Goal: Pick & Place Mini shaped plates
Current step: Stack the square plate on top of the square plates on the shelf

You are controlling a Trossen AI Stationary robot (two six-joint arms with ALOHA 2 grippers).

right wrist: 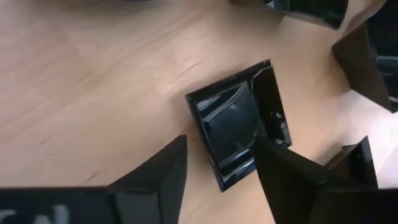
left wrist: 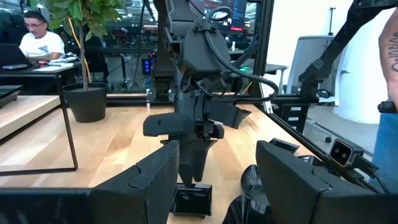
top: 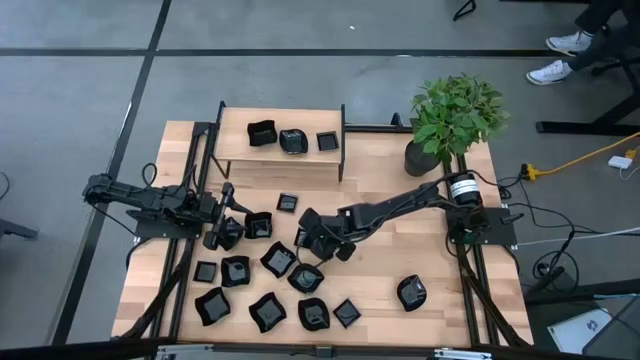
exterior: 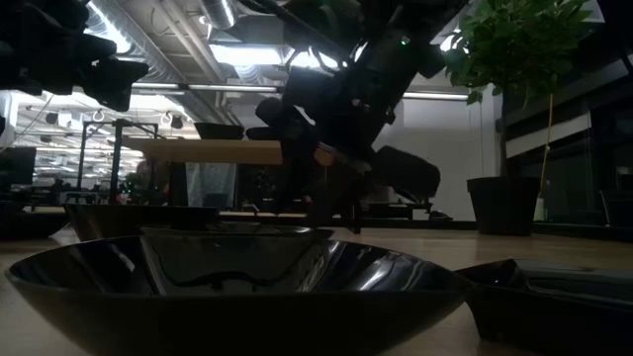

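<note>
Picking step: right pincer (right wrist: 217, 168) released, straddling a square mini plate (right wrist: 239, 121) on the worktop (right wrist: 93, 74).
Next: lower, clench across rim. Left pincer (left wrist: 214, 180) released, waiting nearby.

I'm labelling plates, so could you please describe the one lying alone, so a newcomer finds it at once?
Start at the plant in the table's far right corner and go straight to the near edge. The plate there lies apart from the cluster and the shelf.
</note>
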